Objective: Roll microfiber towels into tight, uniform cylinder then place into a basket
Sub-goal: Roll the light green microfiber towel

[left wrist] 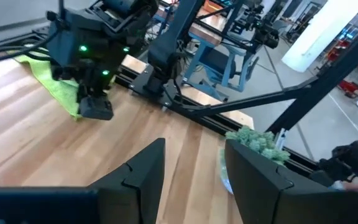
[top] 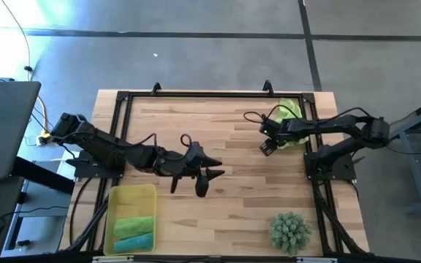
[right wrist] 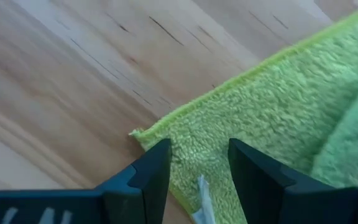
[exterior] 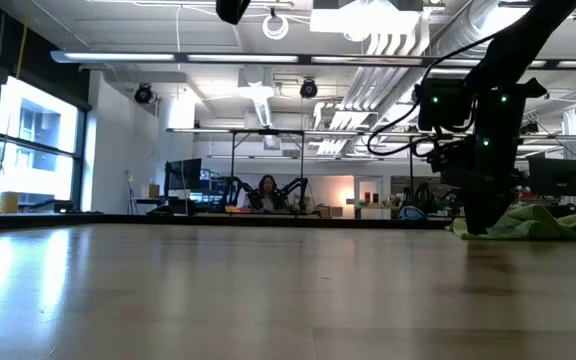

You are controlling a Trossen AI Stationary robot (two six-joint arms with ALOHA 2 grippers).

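Observation:
A lime green microfiber towel [top: 291,111] lies loosely spread on the table's far right part, also seen in the low view [exterior: 533,222] and the left wrist view [left wrist: 48,78]. My right gripper [right wrist: 197,168] points down, open, over the towel's corner [right wrist: 143,135], one finger on each side of a white tag [right wrist: 201,194]. My left gripper [top: 205,181] hovers open over the table's middle with nothing between its fingers [left wrist: 194,168]. The yellow basket [top: 119,193] at the near left holds a rolled green towel [top: 134,225] and a rolled teal towel [top: 134,242]. My right gripper stands open from above at the green towel's corner [right wrist: 166,140], near its hemmed edge. Whether the fingertips touch the cloth I cannot tell. The towel lies slack on the table.
A spiky green ball-shaped plant [top: 291,230] sits at the near right, also in the left wrist view [left wrist: 257,140]. A black frame [top: 196,95] runs round the table's far edge and sides. Bare wood lies between the two grippers.

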